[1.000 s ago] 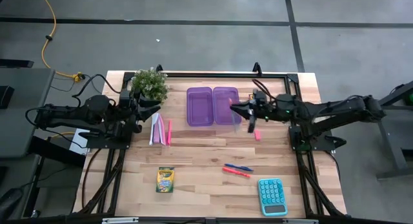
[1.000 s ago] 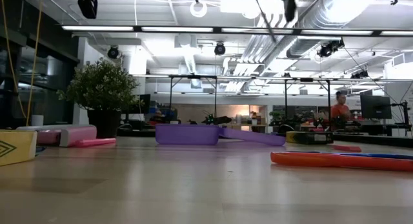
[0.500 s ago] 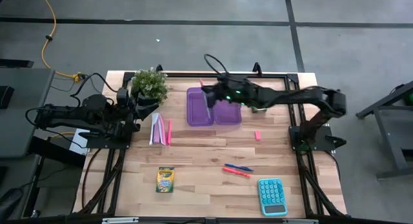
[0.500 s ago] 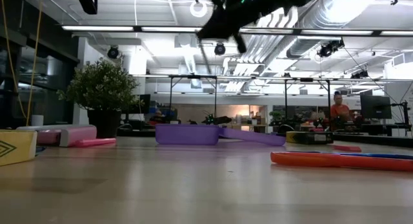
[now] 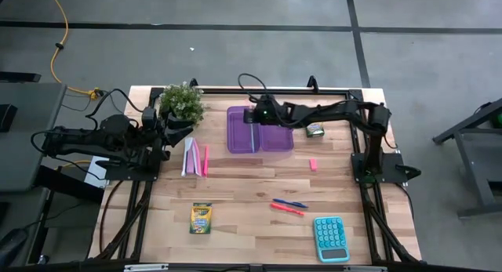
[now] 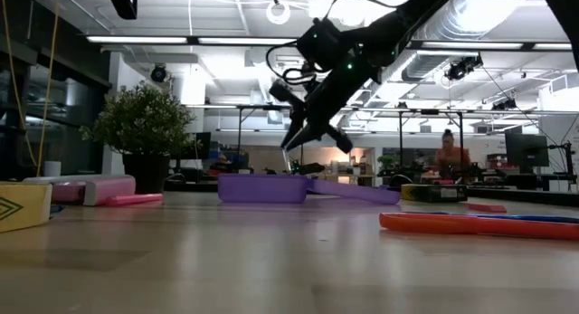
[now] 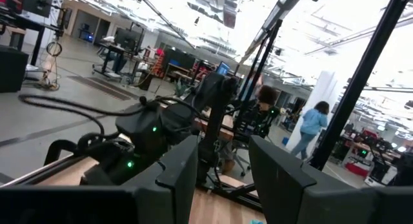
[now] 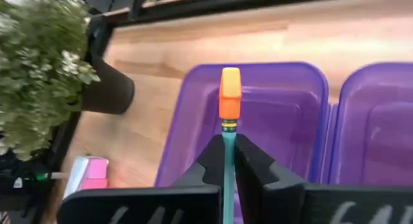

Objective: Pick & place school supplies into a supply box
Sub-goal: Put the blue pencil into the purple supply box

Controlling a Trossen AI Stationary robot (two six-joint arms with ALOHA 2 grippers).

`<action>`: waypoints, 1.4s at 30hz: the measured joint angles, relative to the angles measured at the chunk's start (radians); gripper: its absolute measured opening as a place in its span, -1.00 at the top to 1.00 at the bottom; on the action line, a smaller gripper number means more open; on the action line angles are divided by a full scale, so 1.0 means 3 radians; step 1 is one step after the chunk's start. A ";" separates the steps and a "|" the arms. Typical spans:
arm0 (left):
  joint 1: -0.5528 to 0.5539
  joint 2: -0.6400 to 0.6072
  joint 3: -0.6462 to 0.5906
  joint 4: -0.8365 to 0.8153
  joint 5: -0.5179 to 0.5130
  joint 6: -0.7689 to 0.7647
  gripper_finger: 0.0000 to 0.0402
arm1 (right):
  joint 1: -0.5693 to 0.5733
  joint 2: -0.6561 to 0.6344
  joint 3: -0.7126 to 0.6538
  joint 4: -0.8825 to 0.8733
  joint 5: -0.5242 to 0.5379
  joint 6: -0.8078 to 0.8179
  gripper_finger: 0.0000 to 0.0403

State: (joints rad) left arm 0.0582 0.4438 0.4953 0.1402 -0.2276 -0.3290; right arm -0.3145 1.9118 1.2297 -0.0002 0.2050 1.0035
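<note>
The purple supply box (image 5: pixel 260 129) lies open near the table's far edge. My right gripper (image 8: pixel 228 145) hangs over its left half (image 8: pixel 271 121), shut on a slim teal pen with an orange end (image 8: pixel 230 93). Near the table's left edge my left gripper (image 7: pixel 222 166) is raised and open, with nothing between its fingers. On the table lie a crayon box (image 5: pixel 201 218), red and blue pens (image 5: pixel 289 207), a pink eraser (image 5: pixel 313 164) and a pink marker (image 5: pixel 205 160). My right gripper pinches the teal shaft (image 8: pixel 228 139) of the pen between its two fingers. It comes from the table's right side, slanting down. The orange end sticks out past the fingertips. The pen is lifted clear, above the left half of the box.
A potted plant (image 5: pixel 182 102) stands at the far left, close to the box. A pink-and-white booklet (image 5: pixel 190 157) lies beside the marker. A teal calculator (image 5: pixel 331 238) sits near the front right. A small box (image 5: pixel 316 129) lies right of the purple case.
My right gripper has swung from beside the box's right end toward the table's left, across the box, sinking and rolling as it went. It has stayed shut on the pen and now hangs over the left half.
</note>
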 joint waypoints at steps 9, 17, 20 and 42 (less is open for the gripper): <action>0.0001 0.0000 0.0000 -0.0003 0.0000 0.0000 0.35 | -0.0021 0.0029 0.0000 -0.0161 0.0001 0.0045 1.00; 0.0001 0.0000 0.0000 -0.0003 0.0000 0.0000 0.35 | -0.0099 0.0023 0.0000 0.0096 0.0131 0.0073 1.00; 0.0001 0.0000 0.0000 -0.0003 0.0000 0.0000 0.35 | -0.0114 0.0023 0.0000 0.0037 0.0255 0.0119 1.00; 0.0000 0.0000 0.0000 -0.0003 -0.0005 0.0001 0.35 | -0.0082 0.0023 0.0000 -0.0209 0.0072 0.0058 0.95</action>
State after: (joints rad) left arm 0.0582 0.4438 0.4953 0.1394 -0.2291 -0.3286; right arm -0.3391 1.9186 1.2297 -0.0628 0.2267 1.0210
